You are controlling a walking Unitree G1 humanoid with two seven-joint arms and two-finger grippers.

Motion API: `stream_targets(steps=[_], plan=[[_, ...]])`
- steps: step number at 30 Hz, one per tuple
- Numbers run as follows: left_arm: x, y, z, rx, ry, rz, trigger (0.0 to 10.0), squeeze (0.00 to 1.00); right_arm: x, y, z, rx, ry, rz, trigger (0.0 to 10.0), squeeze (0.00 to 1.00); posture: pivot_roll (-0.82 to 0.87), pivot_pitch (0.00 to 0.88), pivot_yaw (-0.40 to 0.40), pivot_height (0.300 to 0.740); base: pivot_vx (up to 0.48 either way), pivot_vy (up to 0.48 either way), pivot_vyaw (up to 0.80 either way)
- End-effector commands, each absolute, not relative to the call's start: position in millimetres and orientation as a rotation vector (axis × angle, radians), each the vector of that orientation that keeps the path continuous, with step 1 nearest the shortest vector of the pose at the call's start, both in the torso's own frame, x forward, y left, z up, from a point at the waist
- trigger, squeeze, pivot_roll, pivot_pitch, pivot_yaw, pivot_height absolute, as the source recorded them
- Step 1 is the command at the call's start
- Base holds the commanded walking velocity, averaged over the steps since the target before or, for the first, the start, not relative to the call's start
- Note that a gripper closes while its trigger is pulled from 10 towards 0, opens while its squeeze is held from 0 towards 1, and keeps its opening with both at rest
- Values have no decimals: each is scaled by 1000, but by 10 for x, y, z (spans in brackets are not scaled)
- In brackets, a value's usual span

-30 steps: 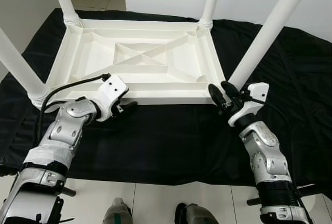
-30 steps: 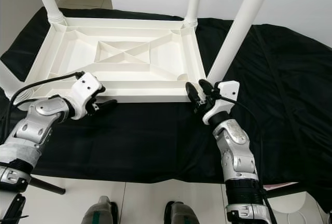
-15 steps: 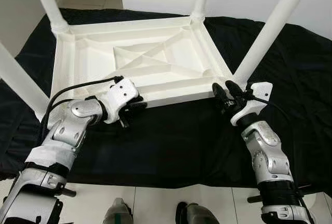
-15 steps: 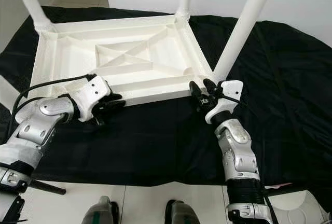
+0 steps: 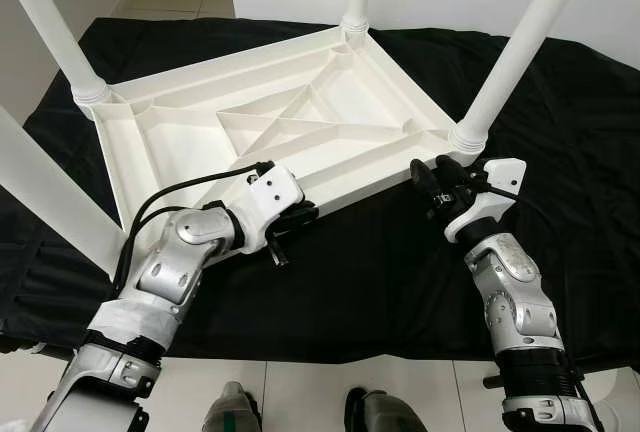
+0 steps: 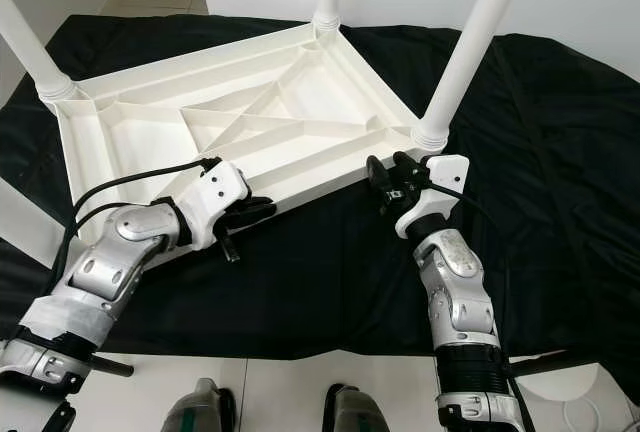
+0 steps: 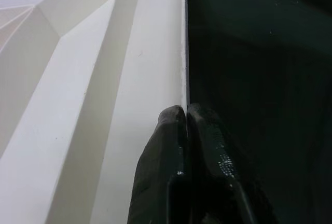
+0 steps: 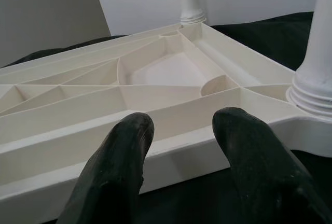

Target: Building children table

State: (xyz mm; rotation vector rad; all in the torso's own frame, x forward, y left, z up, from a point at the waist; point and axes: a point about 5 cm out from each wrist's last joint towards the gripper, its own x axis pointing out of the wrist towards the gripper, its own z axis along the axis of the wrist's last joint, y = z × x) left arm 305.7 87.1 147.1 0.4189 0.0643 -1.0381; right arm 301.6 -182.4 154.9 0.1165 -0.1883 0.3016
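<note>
White plastic children's table [image 5: 270, 112] is upside down on a black cloth [image 5: 380, 262] on a work table, ribbed underside facing up, 4 legs [image 5: 505, 57] screwed in and pointing up. It sits skewed, near edge running diagonally across the robot's front.

Left gripper [image 5: 296, 220] is at the near long edge of the tabletop, fingers [image 7: 181, 130] closed with the thin rim wall between them, tips right on the line where the white rim meets the cloth. Reads as a pinch grasp, turning the table.

Right gripper [image 5: 438, 178] is at the near right corner, just under the base of the closest leg. Its fingers [image 8: 129, 130] are spread wide, aimed at the rim, not clamped on anything. Can't tell from here if they touch the plastic.

My read: legs are on, so the step in hand is turning or flipping the table.

How to do it well:
- Left: a loose pinch on a smooth rim will slip. Keep a firm pinch on the rim wall.
- Right: close on the rim near the corner before any load.
- Move both arms together so the frame doesn't twist.
- Watch the cloth, it may bunch under the edge.
- Keep the arms clear of the near leg as it swings.
</note>
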Motion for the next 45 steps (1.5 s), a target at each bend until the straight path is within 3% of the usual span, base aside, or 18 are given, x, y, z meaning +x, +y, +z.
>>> stream_targets(steps=[1, 4, 5, 6, 7, 12, 13, 15, 16, 20, 21, 22, 23, 24, 25, 33, 45], plan=[[2969, 685, 1458, 372, 43, -1096, 0, 0, 3025, -1794, 1535, 119, -184, 303, 10000, 0, 33, 117, 25, 740, 0, 0, 0], [2947, 518, 1513, 355, 11, -1116, 0, 0, 3037, -1747, 1512, 130, -182, 307, 10000, 0, 42, 113, 29, 740, 0, 0, 0], [2952, 501, 1522, 357, 6, -1106, 8353, 0, 3037, -1734, 1505, 131, -181, 308, 10000, 0, 47, 114, 28, 740, 0, 0, 0], [2952, 501, 1522, 357, 6, -1106, 8353, 0, 3037, -1734, 1505, 131, -181, 308, 10000, 0, 47, 114, 28, 740, 0, 0, 0], [2959, 496, 1526, 358, 7, -1092, 10000, 0, 3037, -1717, 1501, 132, -180, 309, 10000, 0, 47, 114, 32, 740, 0, 0, 0], [2954, 534, 1549, 324, -11, -1060, 10000, 0, 3033, -1683, 1486, 138, -175, 310, 10000, 0, 53, 113, 33, 740, 0, 0, 0], [2928, 569, 1571, 279, -26, -1060, 10000, 208, 3023, -1669, 1470, 140, -171, 311, 10000, 0, 54, 112, 31, 740, 0, 0, 0], [2922, 575, 1577, 270, -32, -1061, 10000, 208, 3021, -1665, 1466, 140, -170, 311, 10000, 0, 54, 112, 31, 740, 0, 0, 0], [2906, 590, 1601, 239, -43, -1063, 10000, 1000, 3016, -1652, 1458, 140, -168, 313, 10000, 0, 55, 113, 27, 740, 0, 0, 0], [2883, 625, 1666, 198, -88, -1046, 10000, 1000, 3011, -1620, 1445, 139, -162, 317, 10000, 0, 55, 118, 21, 740, 0, 0, 0], [2876, 642, 1709, 194, -128, -1025, 10000, 710, 3013, -1605, 1443, 139, -160, 318, 10000, 0, 55, 118, 21, 740, 0, 0, 0], [2876, 642, 1709, 194, -128, -1025, 10000, 710, 3013, -1605, 1443, 139, -160, 318, 10000, 0, 55, 118, 21, 740, 0, 0, 0], [2850, 668, 1759, 177, -167, -1007, 10000, 294, 3012, -1588, 1441, 127, -158, 314, 10000, 0, 48, 123, 16, 740, 0, 0, 0], [2850, 668, 1759, 177, -167, -1007, 10000, 294, 3012, -1588, 1441, 127, -158, 314, 10000, 0, 48, 123, 16, 740, 0, 0, 0], [2811, 698, 1800, 152, -193, -999, 10000, 0, 3008, -1570, 1436, 120, -154, 312, 10000, 0, 47, 125, 14, 740, 0, 0, 0], [2638, 846, 1855, 116, -240, -965, 10000, 0, 2974, -1525, 1405, 97, -140, 292, 10000, 0, 46, 134, 14, 740, 0, 0, 0], [2364, 1331, 1475, 154, 11, -875, 10000, 0, 2942, -1486, 1385, 75, -133, 297, 10000, 0, 64, 145, 10, 740, 0, 0, 0]])
